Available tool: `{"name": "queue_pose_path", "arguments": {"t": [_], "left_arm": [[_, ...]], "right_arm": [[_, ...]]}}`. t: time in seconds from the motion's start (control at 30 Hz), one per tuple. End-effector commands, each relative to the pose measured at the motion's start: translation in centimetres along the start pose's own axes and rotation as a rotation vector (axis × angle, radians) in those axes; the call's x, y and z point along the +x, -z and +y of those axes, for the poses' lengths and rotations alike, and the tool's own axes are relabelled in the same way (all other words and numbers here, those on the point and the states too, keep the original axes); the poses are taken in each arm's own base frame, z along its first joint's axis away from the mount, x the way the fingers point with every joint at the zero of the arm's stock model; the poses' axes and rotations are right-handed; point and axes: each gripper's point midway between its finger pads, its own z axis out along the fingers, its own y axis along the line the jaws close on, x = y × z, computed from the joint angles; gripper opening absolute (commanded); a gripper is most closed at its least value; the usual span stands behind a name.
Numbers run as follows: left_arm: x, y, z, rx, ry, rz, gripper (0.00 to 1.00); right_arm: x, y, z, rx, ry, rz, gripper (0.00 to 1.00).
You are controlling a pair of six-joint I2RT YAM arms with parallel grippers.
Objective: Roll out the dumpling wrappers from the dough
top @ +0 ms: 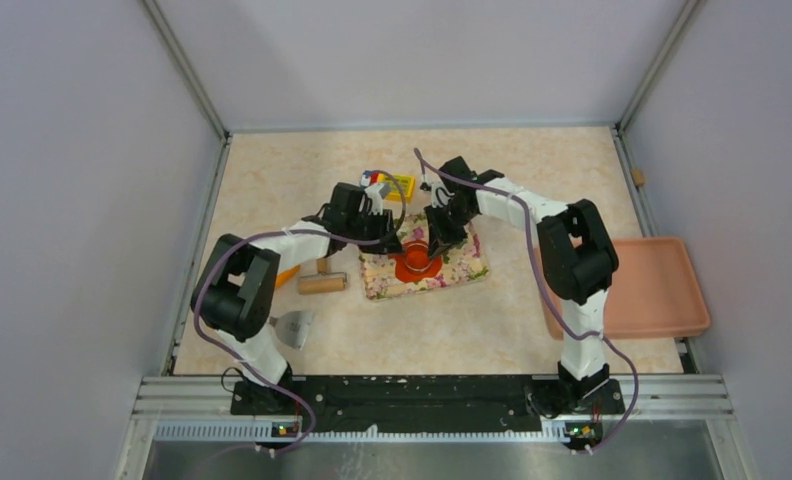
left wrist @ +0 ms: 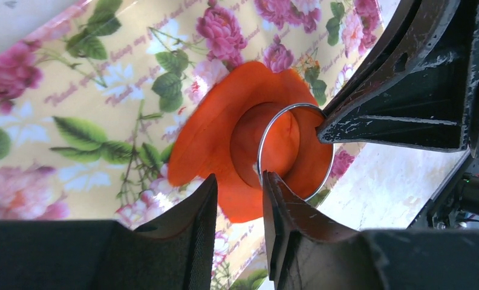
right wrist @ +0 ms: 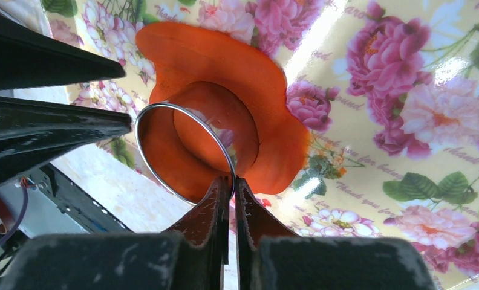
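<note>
The dough lies as a flat red-orange patch on the floral mat. A round cut outlines a disc in its middle, a dumpling wrapper. A thin metal ring stands tilted over the dough's middle. My right gripper is shut on the ring's rim. My left gripper is open on the opposite side. One of its fingertips sits against the rim, and nothing lies between the jaws.
A wooden rolling pin and an orange carrot toy lie left of the mat. A metal scraper sits nearer the left base. A yellow object lies behind the grippers. A pink tray sits at the right edge.
</note>
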Motion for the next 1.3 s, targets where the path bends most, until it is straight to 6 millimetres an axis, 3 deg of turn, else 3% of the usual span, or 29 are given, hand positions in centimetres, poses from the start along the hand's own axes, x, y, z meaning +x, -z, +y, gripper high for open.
{"name": "queue_pose_path", "arguments": {"t": [0.0,0.2,0.37,0.5,0.63,0.87,1.03,1.27], "left_arm": [[-2.5,2.8,-0.3,-0.041,-0.059,-0.049,0.38],[-4.1,6.9,-3.6,0.027,-0.215,-0.156,0.44],[-2.8,8.2,-6.9,0.104,-0.61,-0.207,0.49],[-1.0,7.6,-9.1,0.169,-0.963,-0.255,0.5],[1.2,5.9,-10.0,0.207,-1.228,-0.25,0.5],[2.2,4.0,-9.2,0.219,-1.369,-0.245,0.5],[2.5,3.3,-8.8,0.221,-1.498,-0.257,0.49],[3.5,1.4,-8.6,0.275,-1.507,-0.199,0.45]], "right_arm": [[-2.3,2.3,0.9,0.009,0.132,-0.089,0.05],[-5.2,7.2,3.1,-0.077,0.168,-0.208,0.25],[-6.9,10.2,3.8,-0.205,0.252,-0.262,0.37],[-6.3,8.9,3.0,-0.249,0.542,-0.195,0.44],[-6.4,5.6,1.0,-0.248,0.699,-0.102,0.47],[-8.3,2.9,1.5,-0.199,0.806,-0.11,0.47],[-8.3,1.9,1.6,-0.18,0.813,-0.108,0.47],[-7.0,0.8,1.5,-0.204,0.832,-0.069,0.45]]}}
